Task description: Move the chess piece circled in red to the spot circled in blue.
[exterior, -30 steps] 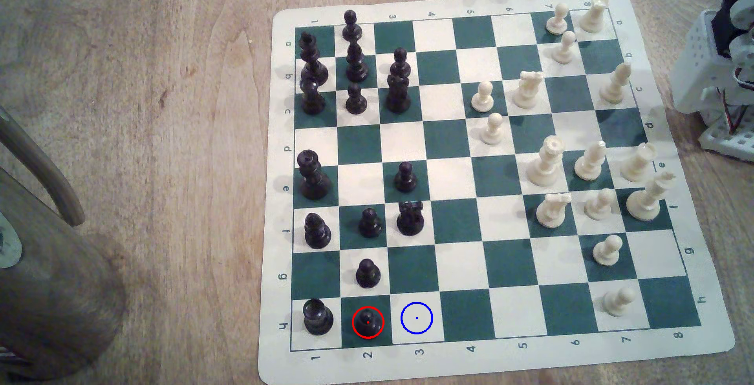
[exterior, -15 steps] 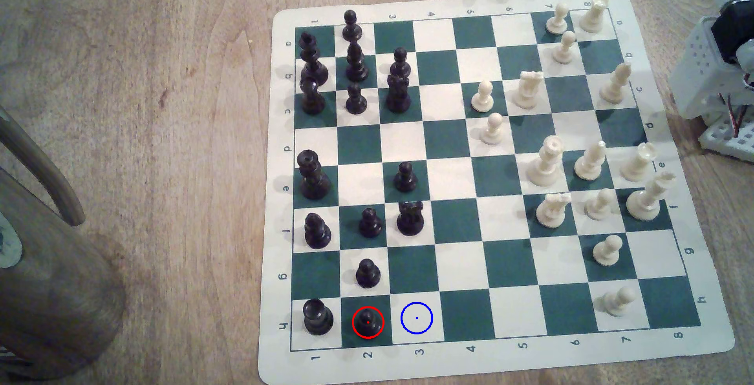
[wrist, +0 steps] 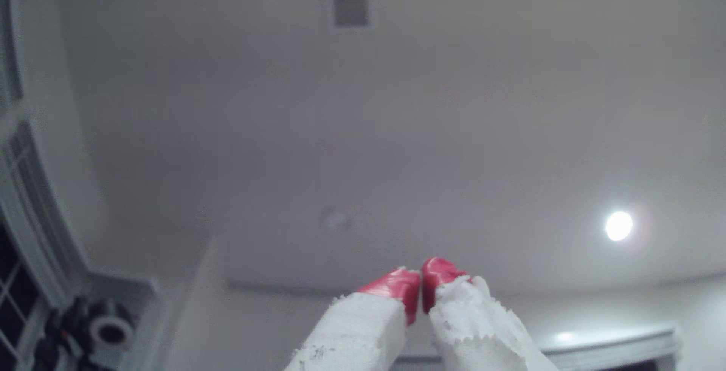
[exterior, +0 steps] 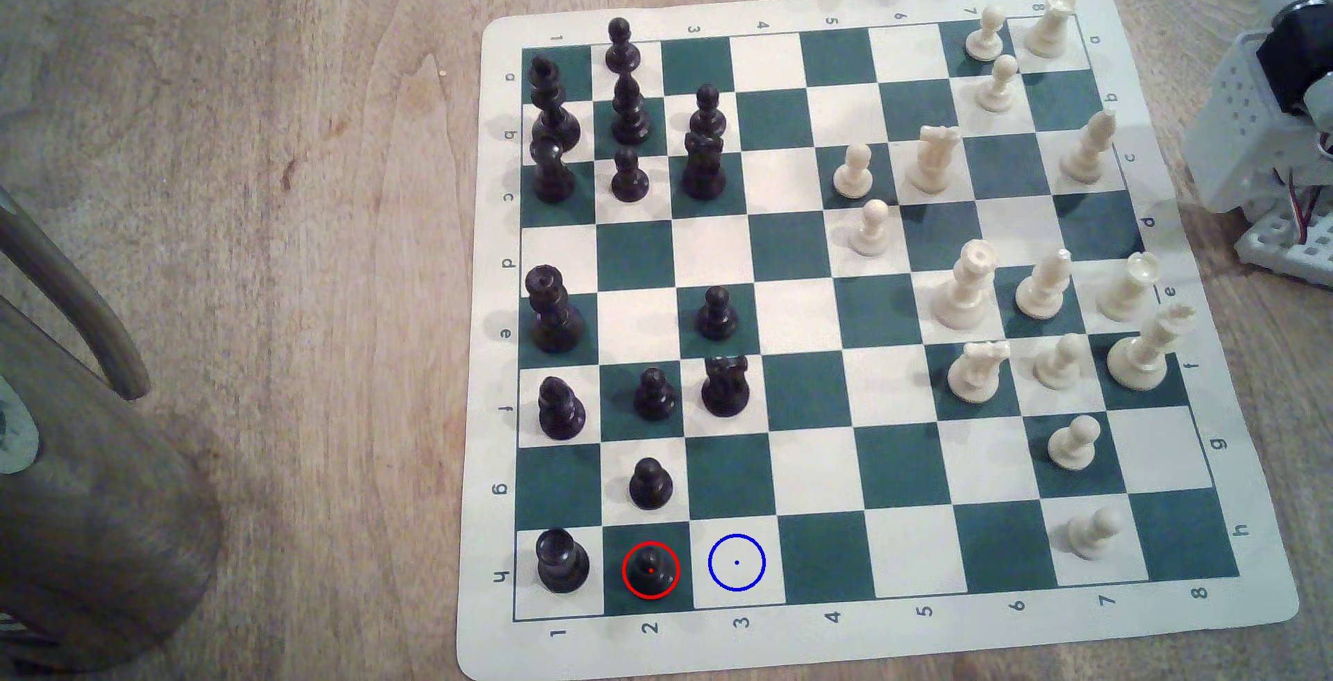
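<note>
The small glossy black pawn (exterior: 650, 568), with a round ball head over a flared round base, stands upright on a dark green square in the near row of the green-and-white chess mat (exterior: 1219, 641), ringed by a thin red circle with a red dot on its head. It is among the shortest of the black pieces. Taking this pawn as the landmark: the broader flat-topped black rook (exterior: 562, 561) stands on the next square toward the exterior view's left, apart from it; another black pawn (exterior: 650, 483) stands on the square just behind it; and the cream-white square marked by a blue ring and centre dot (exterior: 736, 562) adjoins it on the exterior view's right, with nothing standing on it. The cream-white pieces are well apart from it, across the mat. The mat lies on a wooden bench (exterior: 252, 219).

In the wrist view the gripper (wrist: 420, 288), white fingers with red-taped tips (wrist: 396, 282), is pressed together with the tips touching and nothing between them, pointing up at a pale ceiling.
</note>
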Controlling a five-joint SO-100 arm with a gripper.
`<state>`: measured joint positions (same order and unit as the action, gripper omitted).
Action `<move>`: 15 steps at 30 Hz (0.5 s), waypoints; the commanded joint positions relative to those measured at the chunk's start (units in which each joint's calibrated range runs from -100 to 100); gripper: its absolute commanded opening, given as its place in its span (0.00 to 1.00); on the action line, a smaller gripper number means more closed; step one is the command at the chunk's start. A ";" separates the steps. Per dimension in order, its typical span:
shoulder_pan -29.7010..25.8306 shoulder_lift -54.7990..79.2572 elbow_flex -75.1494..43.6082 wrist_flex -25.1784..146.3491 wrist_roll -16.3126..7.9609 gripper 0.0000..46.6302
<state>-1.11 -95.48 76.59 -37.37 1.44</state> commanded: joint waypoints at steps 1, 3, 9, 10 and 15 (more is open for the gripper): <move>-0.03 -0.20 -5.15 11.90 -0.20 0.00; -0.42 -0.20 -7.96 23.61 -0.24 0.07; -2.61 2.95 -15.67 44.41 -0.34 0.00; -3.23 5.58 -17.75 45.81 -0.88 0.00; -8.63 29.01 -37.61 56.45 -2.78 0.00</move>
<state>-6.42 -83.49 55.08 12.67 -0.66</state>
